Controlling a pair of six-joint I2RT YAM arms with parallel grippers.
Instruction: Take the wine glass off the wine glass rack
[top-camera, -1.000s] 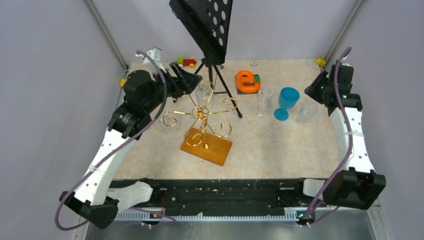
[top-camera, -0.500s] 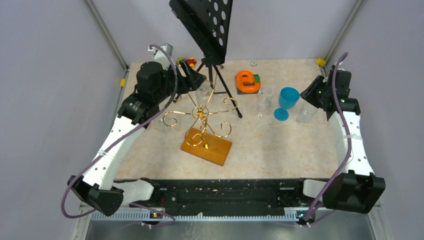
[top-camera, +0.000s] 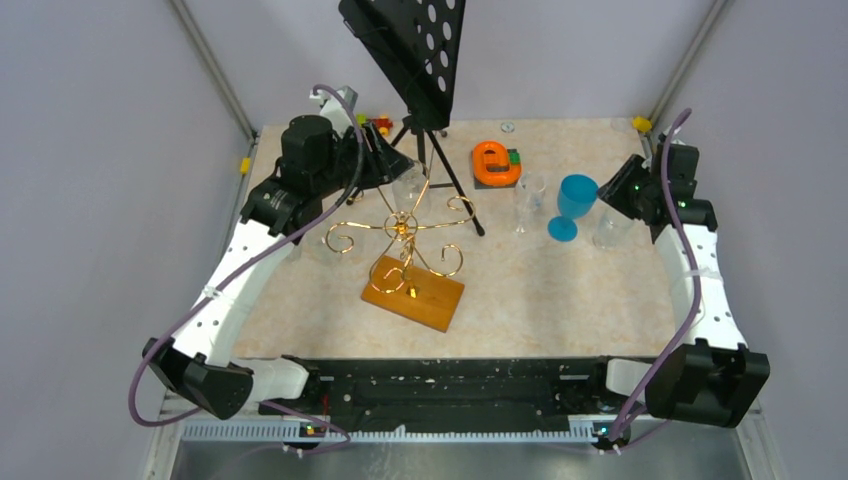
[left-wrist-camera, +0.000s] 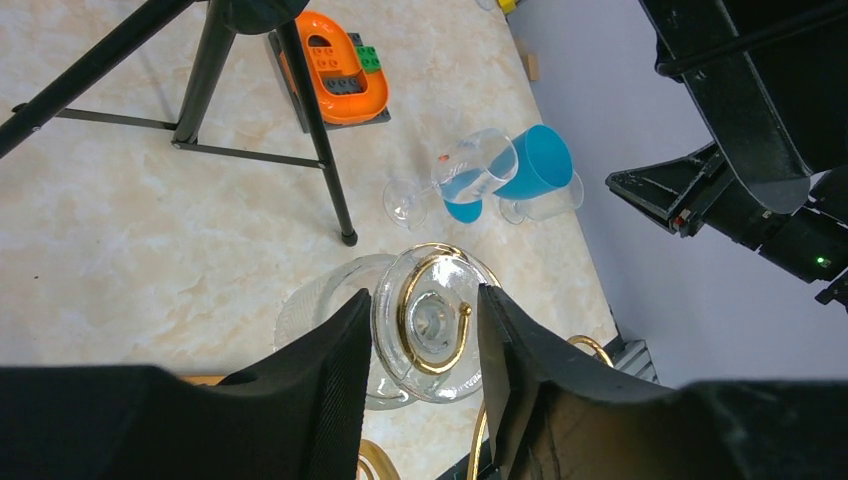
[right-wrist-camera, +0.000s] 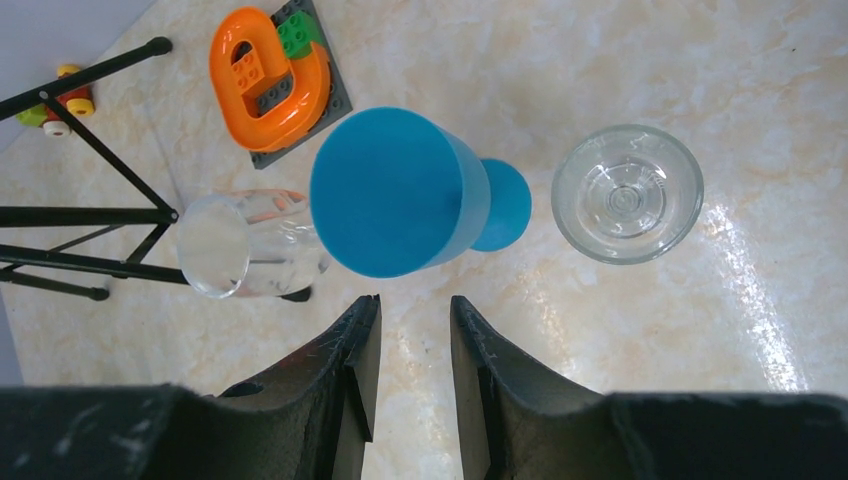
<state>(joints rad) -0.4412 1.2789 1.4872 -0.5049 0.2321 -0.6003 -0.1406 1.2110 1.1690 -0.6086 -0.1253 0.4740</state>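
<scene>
The wine glass (top-camera: 408, 183) hangs upside down from a curled arm of the gold wire wine glass rack (top-camera: 400, 228), which stands on an orange-brown wooden base (top-camera: 413, 291). In the left wrist view the glass's round foot (left-wrist-camera: 430, 320) rests in a gold scroll (left-wrist-camera: 400, 305), the bowl showing below it. My left gripper (top-camera: 395, 165) (left-wrist-camera: 423, 292) is open, its fingers just above the foot on either side, overlapping its rim. My right gripper (top-camera: 612, 188) (right-wrist-camera: 412, 298) stands partly open over bare table with nothing between its fingers, next to a blue goblet (right-wrist-camera: 400, 195).
A black music stand (top-camera: 405, 50) on a tripod stands right behind the rack, one leg (left-wrist-camera: 315, 130) near the glass. An orange toy (top-camera: 495, 162), a tall clear glass (top-camera: 529, 195), the blue goblet (top-camera: 575, 200) and a clear cup (top-camera: 612, 225) (right-wrist-camera: 627, 193) stand at the back right.
My left arm has lowered its gripper over the hanging glass, with the jaws narrowing. The right arm has shifted slightly.
</scene>
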